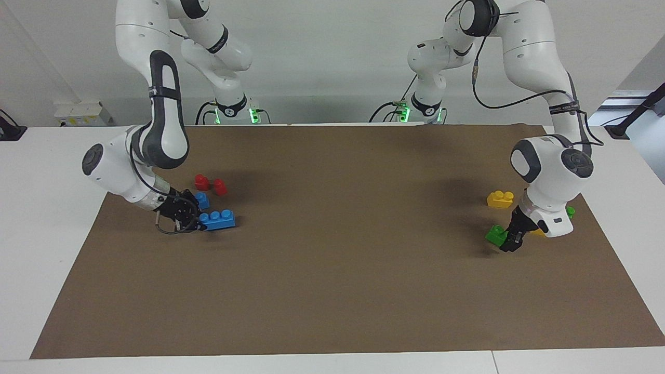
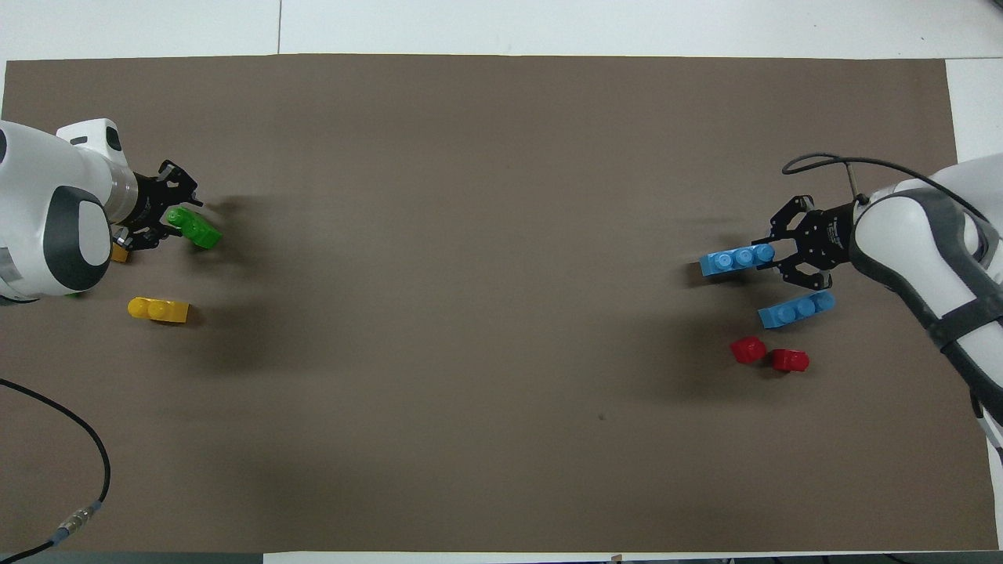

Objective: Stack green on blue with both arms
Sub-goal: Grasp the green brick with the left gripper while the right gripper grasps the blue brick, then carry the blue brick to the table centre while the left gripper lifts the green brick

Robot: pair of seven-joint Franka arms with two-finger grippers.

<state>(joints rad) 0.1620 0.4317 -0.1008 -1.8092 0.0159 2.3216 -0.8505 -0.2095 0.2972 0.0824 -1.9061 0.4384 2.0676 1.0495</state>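
Nearest the robots lie two small red plastic single-stud pieces [image 2: 769, 355], then a long light blue plastic three-stud spare brick [image 2: 796, 309]. Farther out, the right gripper [image 2: 786, 249] is clamped on the end of the other light blue brick [image 2: 735, 259]; the facing view hides that spare brick mostly behind it. At the left arm's end, the left gripper [image 2: 174, 221] is closing on the small bright green plastic two-stud brick [image 2: 193, 227], near a yellow two-stud brick [image 2: 158, 309]; only the facing view clearly shows a second green brick [image 1: 570, 212].

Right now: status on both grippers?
Right gripper shut on blue brick. Left gripper closing around green brick. Both bricks on the mat, nothing between them.
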